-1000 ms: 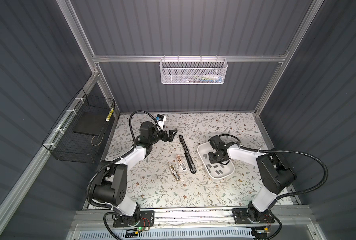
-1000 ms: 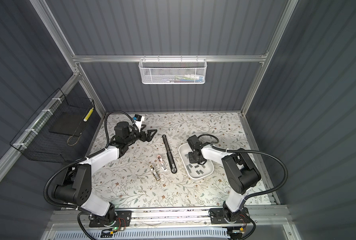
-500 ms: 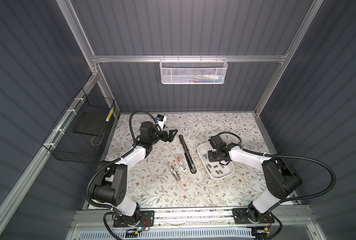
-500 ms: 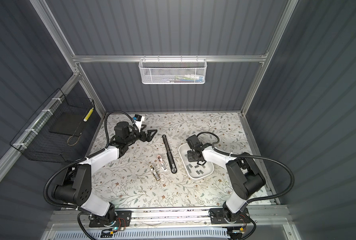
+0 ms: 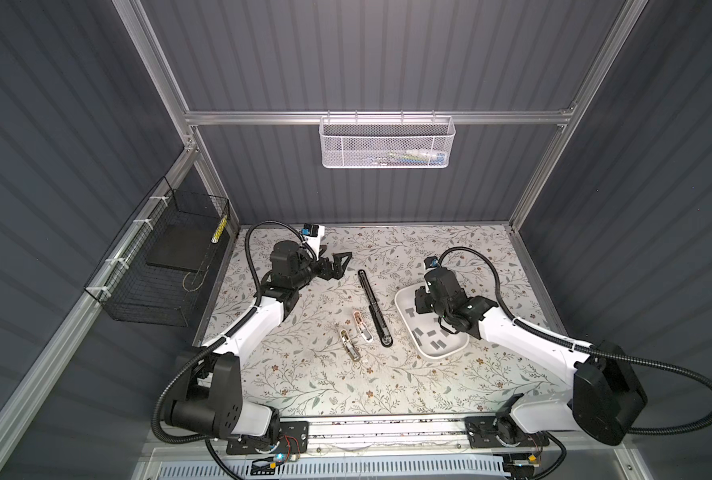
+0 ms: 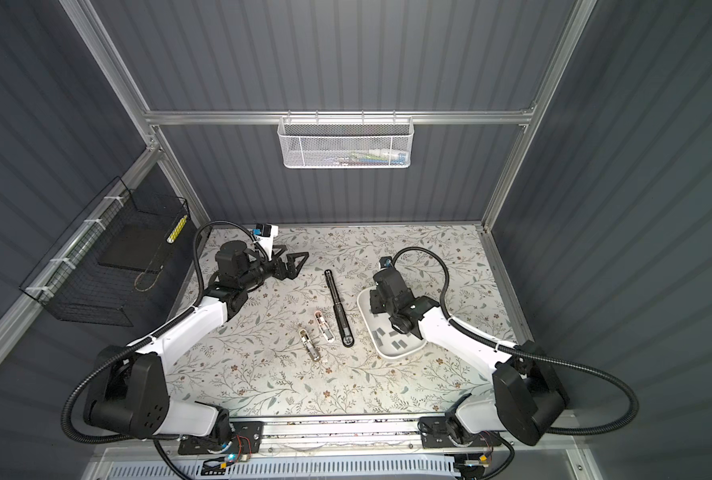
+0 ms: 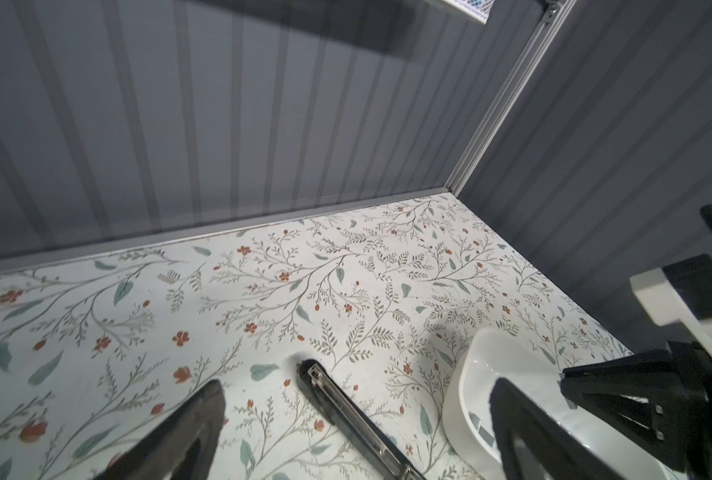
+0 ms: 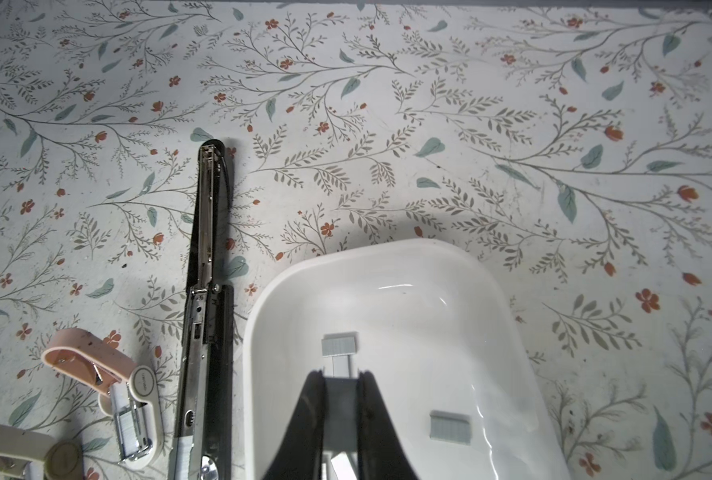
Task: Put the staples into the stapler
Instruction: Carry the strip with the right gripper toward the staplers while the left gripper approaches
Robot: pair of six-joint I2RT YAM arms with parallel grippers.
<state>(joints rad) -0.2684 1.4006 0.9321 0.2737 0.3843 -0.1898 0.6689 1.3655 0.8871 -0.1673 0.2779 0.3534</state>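
Observation:
Several grey staples (image 5: 433, 343) (image 6: 400, 344) lie in a white tray (image 5: 404, 299) (image 6: 362, 301) right of centre. My right gripper (image 5: 424, 305) (image 6: 377, 306) (image 8: 341, 380) is raised above the tray's far end, shut on one strip of staples (image 8: 340, 399). The strip's tip pokes out past the fingertips. A long black stapler (image 5: 374, 307) (image 6: 338, 307) (image 8: 204, 291) (image 7: 346, 419) lies opened flat just left of the tray. At the back left, my left gripper (image 5: 337, 266) (image 6: 296, 264) (image 7: 354, 390) is open and holds nothing.
Two small staplers, one pink (image 5: 362, 326) (image 8: 96, 365) and one cream (image 5: 349, 345), lie open left of the black one. A white mesh basket (image 5: 387, 141) hangs on the back wall. A black wire basket (image 5: 159, 266) hangs on the left wall.
My right gripper has risen out of the tray while its elbow swung out to the right. The left arm has risen slightly.

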